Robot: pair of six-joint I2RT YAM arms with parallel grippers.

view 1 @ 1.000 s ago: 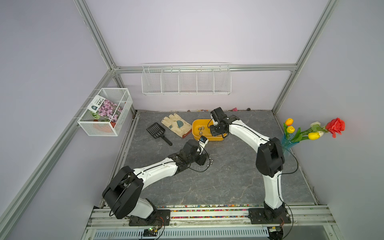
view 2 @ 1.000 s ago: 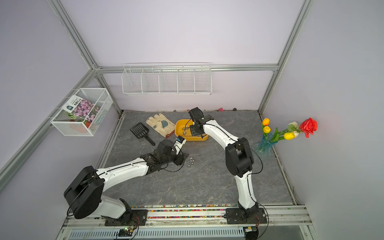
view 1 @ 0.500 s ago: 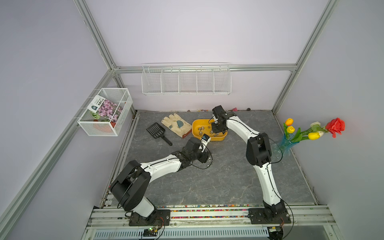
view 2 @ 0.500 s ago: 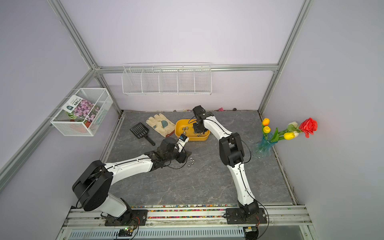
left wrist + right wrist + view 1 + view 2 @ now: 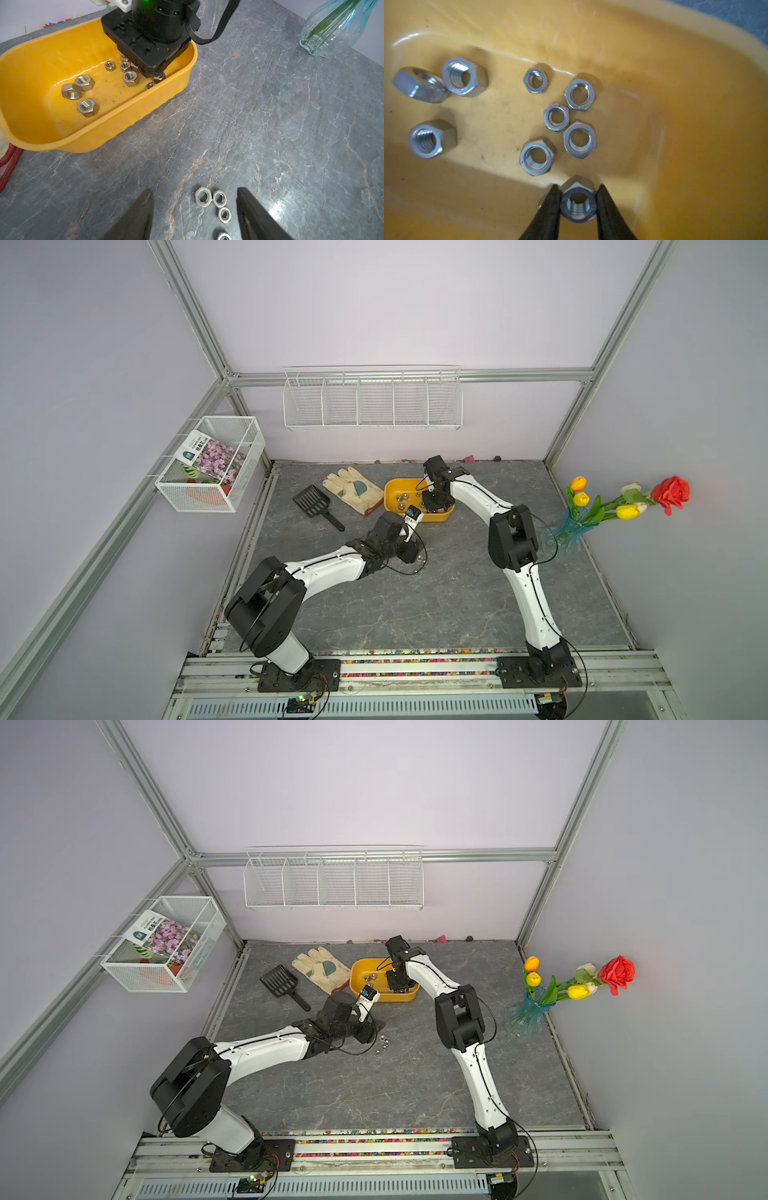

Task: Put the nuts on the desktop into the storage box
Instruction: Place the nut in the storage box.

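- Most nuts [image 5: 537, 155] I can see already lie on the floor of the yellow storage box [image 5: 52, 41]. Four thin ones [image 5: 219, 198] are left on the desktop [image 5: 270, 124], near the box.
- One more nut [image 5: 578, 204] sits between the right gripper [image 5: 578, 187] fingertips, both pressed on its flats. It is held low inside the box, I judge so that it drops without bouncing out.
- The left gripper [image 5: 193, 190] has its fingers wide apart and empty. They straddle the loose cluster, lined up for the next pick.
- I'd take an outer nut first, since three of them touch and all lie flat.
- The glove [image 5: 353, 489] lies just beside the box, clear of both arms.
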